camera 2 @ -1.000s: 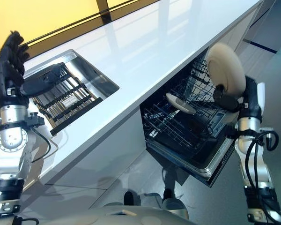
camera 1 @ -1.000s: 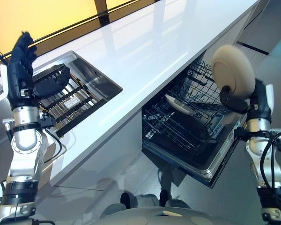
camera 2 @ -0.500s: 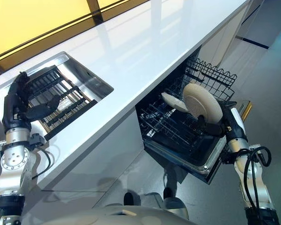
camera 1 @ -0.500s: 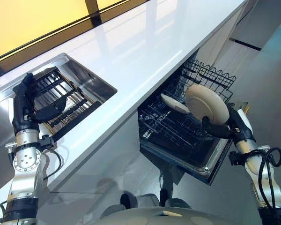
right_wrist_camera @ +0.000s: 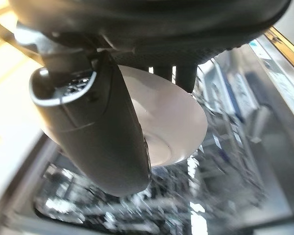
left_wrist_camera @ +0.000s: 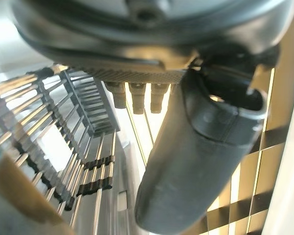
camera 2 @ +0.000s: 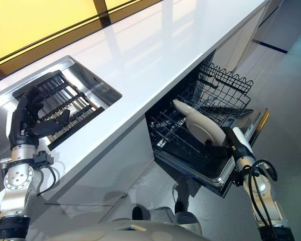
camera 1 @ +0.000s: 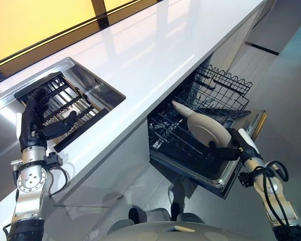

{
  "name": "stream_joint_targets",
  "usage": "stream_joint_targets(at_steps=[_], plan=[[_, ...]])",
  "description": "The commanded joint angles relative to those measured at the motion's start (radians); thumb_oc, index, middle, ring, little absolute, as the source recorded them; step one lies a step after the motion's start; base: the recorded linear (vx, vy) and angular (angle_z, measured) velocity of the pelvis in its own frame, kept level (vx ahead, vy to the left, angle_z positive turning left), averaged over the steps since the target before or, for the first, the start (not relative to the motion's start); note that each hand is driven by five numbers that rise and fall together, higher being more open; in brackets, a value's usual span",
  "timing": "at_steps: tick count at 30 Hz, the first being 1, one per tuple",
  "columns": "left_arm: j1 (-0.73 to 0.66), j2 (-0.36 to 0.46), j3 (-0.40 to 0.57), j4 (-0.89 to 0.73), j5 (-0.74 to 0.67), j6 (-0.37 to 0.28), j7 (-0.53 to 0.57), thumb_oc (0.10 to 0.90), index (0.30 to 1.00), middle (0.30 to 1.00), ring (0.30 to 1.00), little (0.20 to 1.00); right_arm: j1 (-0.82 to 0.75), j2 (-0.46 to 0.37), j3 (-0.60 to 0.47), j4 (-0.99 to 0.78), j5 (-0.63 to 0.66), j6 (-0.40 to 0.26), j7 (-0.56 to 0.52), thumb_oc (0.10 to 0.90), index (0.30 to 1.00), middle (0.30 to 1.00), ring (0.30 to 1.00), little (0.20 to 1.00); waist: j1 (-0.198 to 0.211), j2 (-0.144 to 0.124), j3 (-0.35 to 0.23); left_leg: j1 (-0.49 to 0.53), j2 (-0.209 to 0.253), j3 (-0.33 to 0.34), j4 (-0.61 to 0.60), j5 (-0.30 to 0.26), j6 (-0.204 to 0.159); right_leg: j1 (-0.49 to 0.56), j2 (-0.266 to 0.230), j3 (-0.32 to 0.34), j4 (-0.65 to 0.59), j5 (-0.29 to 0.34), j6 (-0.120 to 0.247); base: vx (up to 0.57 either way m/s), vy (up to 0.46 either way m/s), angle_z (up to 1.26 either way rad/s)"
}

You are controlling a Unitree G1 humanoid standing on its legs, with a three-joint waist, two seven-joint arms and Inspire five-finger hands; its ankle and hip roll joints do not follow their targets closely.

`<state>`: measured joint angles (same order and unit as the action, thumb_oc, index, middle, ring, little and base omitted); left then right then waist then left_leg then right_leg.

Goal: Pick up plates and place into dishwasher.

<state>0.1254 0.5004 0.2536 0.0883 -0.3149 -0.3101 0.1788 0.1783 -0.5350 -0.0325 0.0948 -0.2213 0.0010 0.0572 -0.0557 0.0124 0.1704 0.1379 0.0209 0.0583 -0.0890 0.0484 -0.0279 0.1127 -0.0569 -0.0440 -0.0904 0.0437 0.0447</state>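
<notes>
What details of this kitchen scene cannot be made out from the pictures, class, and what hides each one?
- Whether the plate in the right hand already sits between the rack prongs: its lower edge is hidden behind the hand's fingers in both eye views, and the rack is blurred in the right wrist view.
- What the left hand reaches for over the sink: its thumb blocks the left wrist view.

The sink is set into the tabletop at the left, with a rack inside it. To the right, below the tabletop's edge, the dishwasher stands open, its lower basket pulled out and holding one plate, with a second in the right hand just in front of it.
</notes>
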Motion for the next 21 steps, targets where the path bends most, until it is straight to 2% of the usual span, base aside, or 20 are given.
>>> stream_joint_targets(at_steps=[1,7,11,12,14,18,21], plan=[[-0.073,0.081,0.040,-0.067,0.017,-0.128,0.026,0.800,0.900,0.900,0.900,0.900,-0.162,-0.048,0.018,0.012,-0.047,-0.023,-0.128,0.100,0.300,0.300,0.300,0.200,0.036,0.017,-0.047,-0.009,-0.081,-0.021,0.063,-0.142,0.066,-0.034,0.057,-0.093,0.147,-0.157,0.010,0.04,-0.012,0.14],[-0.094,0.096,-0.004,-0.103,0.024,-0.101,0.010,0.800,0.900,0.900,0.900,0.900,-0.232,-0.036,0.109,0.124,-0.056,0.055,-0.225,0.100,0.300,0.300,0.300,0.200,0.074,0.024,-0.044,-0.015,-0.081,-0.058,0.062,-0.133,0.058,-0.030,0.051,-0.128,0.159,-0.170,0.003,0.03,-0.014,0.21],[-0.094,0.101,-0.016,-0.118,0.017,-0.089,0.007,0.800,0.900,0.900,0.900,0.900,-0.267,-0.033,0.138,0.159,-0.021,0.060,-0.243,0.100,0.300,0.300,0.300,0.200,0.093,0.023,-0.035,-0.030,-0.088,-0.069,0.104,-0.147,0.058,-0.027,0.046,-0.142,0.158,-0.169,-0.006,0.02,-0.016,0.20],[-0.095,0.102,-0.021,-0.119,0.019,-0.088,0.001,0.800,0.900,0.900,0.900,0.900,-0.281,-0.031,0.149,0.157,-0.001,0.043,-0.261,0.800,0.900,0.900,0.900,0.900,0.101,0.023,-0.031,-0.036,-0.092,-0.073,0.118,-0.150,0.058,-0.025,0.045,-0.148,0.156,-0.166,-0.008,0.02,-0.010,0.19],[-0.089,0.104,-0.022,-0.118,0.016,-0.092,-0.014,0.800,0.900,0.900,0.900,0.900,-0.299,-0.027,0.155,0.139,0.015,0.004,-0.301,0.800,0.900,0.900,0.900,0.900,0.111,0.025,-0.028,-0.039,-0.094,-0.079,0.126,-0.152,0.059,-0.022,0.045,-0.155,0.155,-0.164,-0.011,0.02,-0.009,0.12],[-0.076,0.098,-0.015,-0.117,0.015,-0.098,-0.033,0.800,0.900,0.900,0.900,0.900,-0.306,-0.018,0.131,0.019,0.056,-0.174,-0.387,0.800,0.900,0.900,0.900,0.900,0.116,0.037,-0.027,-0.038,-0.089,-0.084,0.096,-0.137,0.059,-0.029,0.046,-0.162,0.162,-0.169,-0.009,0.00,0.001,0.06],[-0.061,0.088,-0.003,-0.115,0.011,-0.106,-0.051,0.800,0.900,0.900,0.900,0.900,-0.290,-0.011,0.090,-0.073,0.074,-0.263,-0.411,0.800,0.900,0.900,0.900,0.900,0.110,0.044,-0.030,-0.035,-0.082,-0.079,0.069,-0.122,0.055,-0.033,0.045,-0.165,0.166,-0.174,-0.005,0.00,0.001,0.03]])
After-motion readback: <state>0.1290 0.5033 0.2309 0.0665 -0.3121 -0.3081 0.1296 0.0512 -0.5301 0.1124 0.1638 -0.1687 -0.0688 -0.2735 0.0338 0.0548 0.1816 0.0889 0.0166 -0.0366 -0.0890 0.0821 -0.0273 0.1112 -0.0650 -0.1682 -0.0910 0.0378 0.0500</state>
